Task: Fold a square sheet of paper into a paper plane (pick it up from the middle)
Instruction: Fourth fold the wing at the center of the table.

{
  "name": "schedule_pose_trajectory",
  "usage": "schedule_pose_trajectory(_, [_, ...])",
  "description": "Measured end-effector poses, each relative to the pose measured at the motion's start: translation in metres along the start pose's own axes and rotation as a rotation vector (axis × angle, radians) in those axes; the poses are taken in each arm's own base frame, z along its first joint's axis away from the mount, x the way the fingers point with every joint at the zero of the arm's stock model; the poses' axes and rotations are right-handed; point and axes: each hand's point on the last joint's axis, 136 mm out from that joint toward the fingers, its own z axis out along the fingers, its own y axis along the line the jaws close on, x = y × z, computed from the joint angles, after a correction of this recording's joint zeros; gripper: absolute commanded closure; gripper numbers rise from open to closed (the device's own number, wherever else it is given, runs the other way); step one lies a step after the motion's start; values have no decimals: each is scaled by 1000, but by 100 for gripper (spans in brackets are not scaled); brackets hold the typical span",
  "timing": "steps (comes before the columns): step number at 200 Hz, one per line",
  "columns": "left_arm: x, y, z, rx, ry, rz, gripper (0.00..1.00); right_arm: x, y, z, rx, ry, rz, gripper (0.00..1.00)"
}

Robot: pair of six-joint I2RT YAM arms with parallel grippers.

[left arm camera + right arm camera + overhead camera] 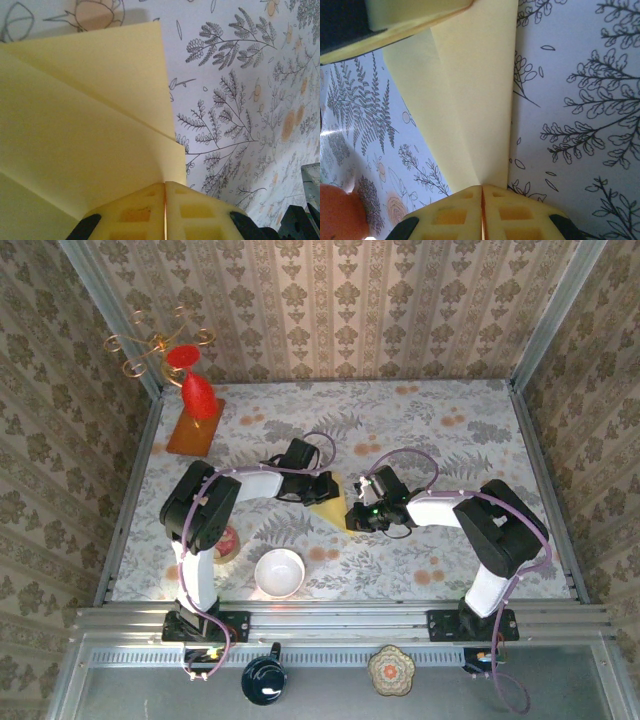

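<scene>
The paper plane (333, 506) is a pale yellow folded sheet that lies on the floral tablecloth between my two grippers. In the left wrist view its overlapping flaps (85, 130) spread out from my left gripper (165, 185), whose yellow fingers are shut on its edge. My right gripper (482, 189) is likewise shut on the paper (470, 100), where a crease runs into the fingertips. From above, the left gripper (322, 490) holds the paper's left side and the right gripper (356, 514) its right. The left gripper's finger (415, 17) shows at the top of the right wrist view.
A white bowl (279, 572) sits near the front edge, with a reddish round object (227, 540) to its left. An orange-brown board (195, 427) bearing a red vase (198, 395) stands at the back left. A dark teapot (264, 680) and a patterned disc (391, 670) rest on the front ledge.
</scene>
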Motion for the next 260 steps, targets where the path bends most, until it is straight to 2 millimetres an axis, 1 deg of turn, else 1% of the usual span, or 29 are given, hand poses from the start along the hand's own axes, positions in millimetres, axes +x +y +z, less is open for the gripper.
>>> schedule_pose_trajectory(56, [-1,2,0,-10,-8,-1,90,0,0,0,0,0,0,88])
schedule_pose_trajectory(101, [2,8,1,-26,-7,-6,90,0,0,0,0,0,0,88])
schedule_pose_trajectory(137, [2,9,1,-29,-8,-8,90,-1,0,-1,-4,-1,5,84])
schedule_pose_trajectory(162, [1,10,0,-30,-9,-11,90,-3,5,-6,-13,-9,17,80])
schedule_pose_trajectory(182, [0,11,0,-32,-10,-13,90,-6,13,-17,-28,-29,14,80])
schedule_pose_trajectory(198, [0,12,0,-33,-10,-15,90,-14,23,-24,-46,-56,1,82])
schedule_pose_trajectory(218, [1,12,0,-33,-9,-15,90,-23,30,-26,-58,-74,-4,86])
schedule_pose_trajectory(234, [1,12,0,-33,-8,-16,90,-28,32,-23,-58,-75,-4,88])
schedule_pose_trajectory(260, [1,13,0,-35,-7,-17,90,-31,29,-14,-44,-54,6,90])
